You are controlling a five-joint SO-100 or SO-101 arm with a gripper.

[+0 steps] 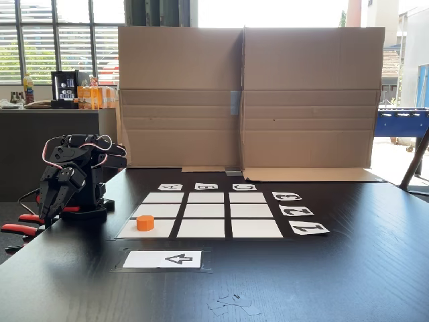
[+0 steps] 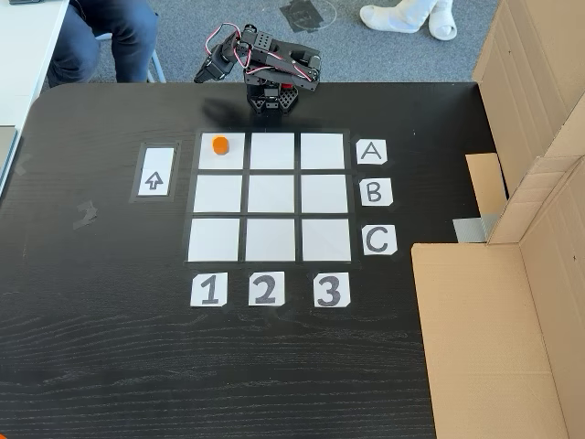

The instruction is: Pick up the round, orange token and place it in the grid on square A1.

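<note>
Tool (image 1: 48, 213) first: in a fixed view from tabletop height, one black robot arm sits folded at the left, its tool pointing down just above the black tabletop (image 1: 348, 282), well apart from the token; it is shut. One orange token (image 1: 145, 223) lies on square A1 (image 1: 161, 230), the near-left corner of the grid (image 1: 206, 210) — nine white squares in three rows of three. One white arrow card (image 1: 163, 259) lies nearer the camera, its black arrow pointing left. Three letter cards stand beyond the grid and three number cards to its right, all seen sideways here. Tall cardboard walls (image 1: 248, 94) rise behind.

From another fixed view, looking down, the arm is folded at the top edge of the tabletop (image 2: 110, 366), with the tool (image 2: 203, 75) to its left, again shut. The single token (image 2: 219, 144) rests near the top-left part of square A1 (image 2: 228, 160), inside the grid (image 2: 271, 196). Cards at the right read A, B, C — cards below read 1, 2, 3. The arrow card (image 2: 155, 172) lies to the left, arrow pointing up. Cardboard (image 2: 484, 338) covers the right side.
</note>
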